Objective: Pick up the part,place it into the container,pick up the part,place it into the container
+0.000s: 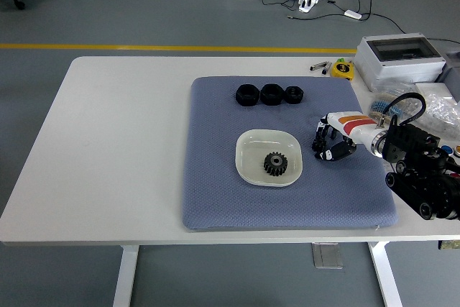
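A white dish sits in the middle of the blue-grey mat with a black gear lying inside it. Just right of the dish, a small black gear rests on the mat. My right hand comes in from the right edge and its fingers curl down around that small gear, thumb below and fingers above. Three more black parts stand in a row at the back of the mat. The left arm is out of view.
A grey lidded box stands at the table's back right, with a yellow tape measure and a pen beside it. A clear plastic bag lies behind my right arm.
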